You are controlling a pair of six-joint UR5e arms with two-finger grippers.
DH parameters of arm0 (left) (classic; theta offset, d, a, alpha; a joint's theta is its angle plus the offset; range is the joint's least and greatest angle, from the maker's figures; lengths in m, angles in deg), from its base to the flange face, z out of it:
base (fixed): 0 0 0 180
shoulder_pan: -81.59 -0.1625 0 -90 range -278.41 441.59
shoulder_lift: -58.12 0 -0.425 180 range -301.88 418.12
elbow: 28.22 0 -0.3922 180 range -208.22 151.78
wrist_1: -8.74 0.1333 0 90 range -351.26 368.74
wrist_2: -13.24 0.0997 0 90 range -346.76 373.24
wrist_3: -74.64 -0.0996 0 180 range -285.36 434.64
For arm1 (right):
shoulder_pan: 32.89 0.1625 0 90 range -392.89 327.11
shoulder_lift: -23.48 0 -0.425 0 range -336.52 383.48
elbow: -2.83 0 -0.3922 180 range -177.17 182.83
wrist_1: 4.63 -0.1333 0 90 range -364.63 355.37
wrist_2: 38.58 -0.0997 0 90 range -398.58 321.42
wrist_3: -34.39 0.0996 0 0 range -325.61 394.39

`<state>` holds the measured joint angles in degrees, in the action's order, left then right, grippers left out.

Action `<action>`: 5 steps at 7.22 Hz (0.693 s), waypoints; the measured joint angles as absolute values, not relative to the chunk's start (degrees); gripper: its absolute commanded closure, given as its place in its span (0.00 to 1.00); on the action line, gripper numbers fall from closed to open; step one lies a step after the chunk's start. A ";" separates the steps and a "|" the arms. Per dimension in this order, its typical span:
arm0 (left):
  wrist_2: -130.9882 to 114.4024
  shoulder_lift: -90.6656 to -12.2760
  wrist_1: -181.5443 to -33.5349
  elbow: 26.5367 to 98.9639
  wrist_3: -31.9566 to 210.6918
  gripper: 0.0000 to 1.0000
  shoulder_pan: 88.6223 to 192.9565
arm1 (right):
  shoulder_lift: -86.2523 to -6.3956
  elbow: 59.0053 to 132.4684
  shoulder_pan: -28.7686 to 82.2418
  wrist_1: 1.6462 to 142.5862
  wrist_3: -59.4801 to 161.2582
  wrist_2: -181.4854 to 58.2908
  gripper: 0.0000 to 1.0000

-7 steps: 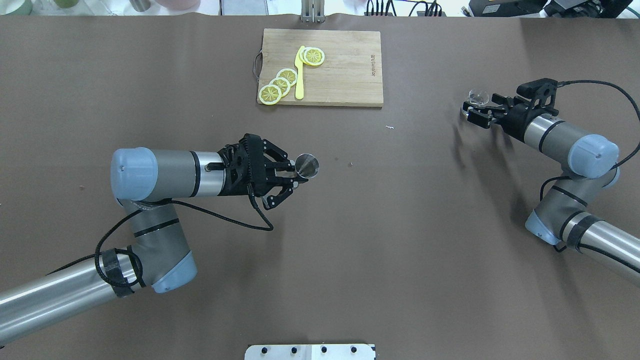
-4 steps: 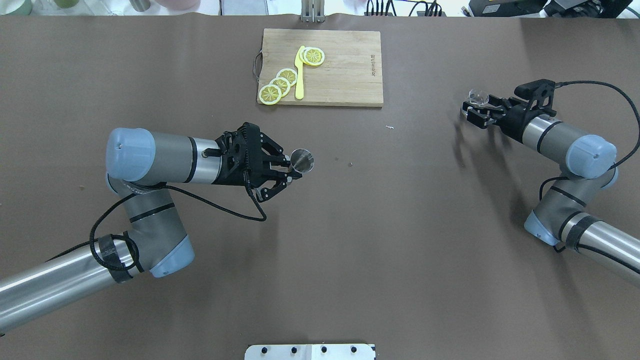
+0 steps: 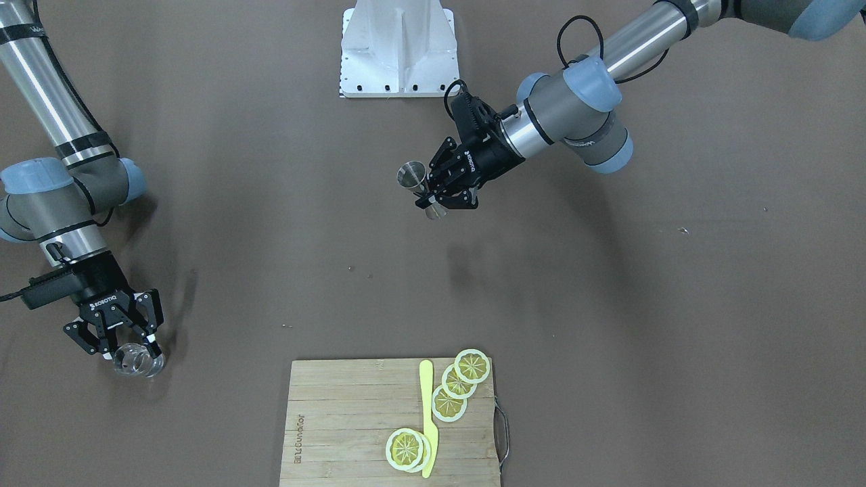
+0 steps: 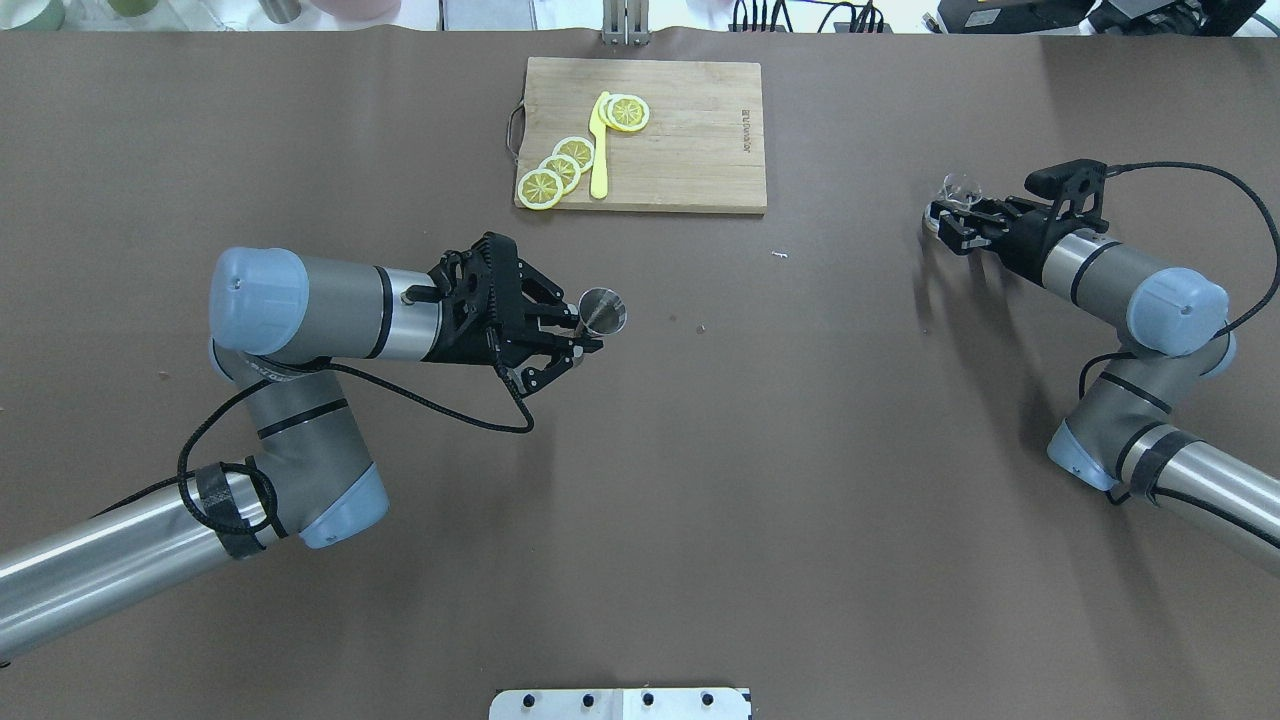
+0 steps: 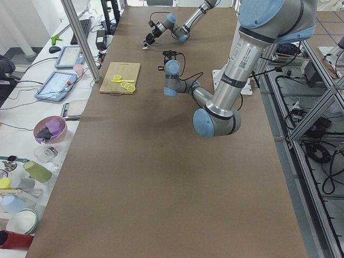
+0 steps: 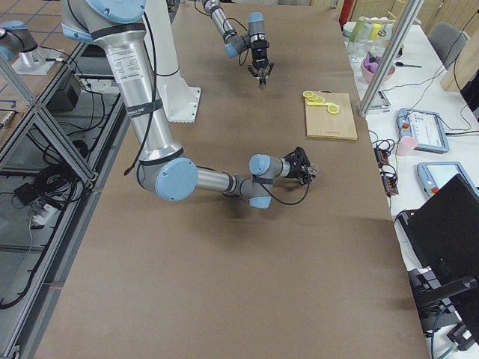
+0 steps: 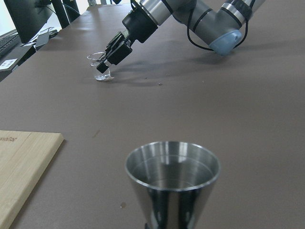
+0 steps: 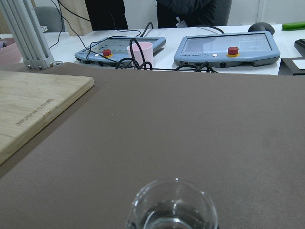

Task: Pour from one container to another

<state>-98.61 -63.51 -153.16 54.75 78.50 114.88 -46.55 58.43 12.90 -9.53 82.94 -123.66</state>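
A small silver metal jigger (image 4: 603, 310) hangs upright above the table, left of centre. My left gripper (image 4: 585, 335) is shut on its narrow waist. From across the table the jigger (image 3: 419, 191) shows both cones, held in the left gripper (image 3: 433, 197). The left wrist view fills with the jigger's open top cone (image 7: 172, 177). At the far right the clear glass cup (image 4: 958, 189) sits between the fingers of my right gripper (image 4: 950, 213), shut on it. The cup (image 3: 139, 360) is low, near the tabletop. It looks slightly tilted in the left wrist view (image 7: 101, 67), and its rim (image 8: 174, 206) fills the bottom of the right wrist view.
A wooden cutting board (image 4: 700, 130) lies at the far middle with lemon slices (image 4: 560, 165) and a yellow knife (image 4: 598, 150). The robot's white base plate (image 4: 620, 703) is at the near edge. Control tablets (image 8: 228, 47) and a pink cup (image 8: 139, 50) stand beyond the far table edge.
The left arm has carried the jigger a little farther away and to the left. The right gripper has moved slightly down and closed on the glass cup.
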 measured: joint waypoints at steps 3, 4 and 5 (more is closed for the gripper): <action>-98.40 -63.52 -153.17 54.05 78.34 1.00 114.91 | -46.57 59.88 13.84 -8.36 82.85 -123.92 1.00; -98.39 -63.51 -153.21 53.84 78.23 1.00 114.91 | -46.78 61.28 14.61 -7.02 82.80 -125.01 1.00; -98.38 -63.49 -153.23 53.75 78.18 1.00 114.91 | -46.94 62.64 15.57 -5.36 82.35 -127.05 1.00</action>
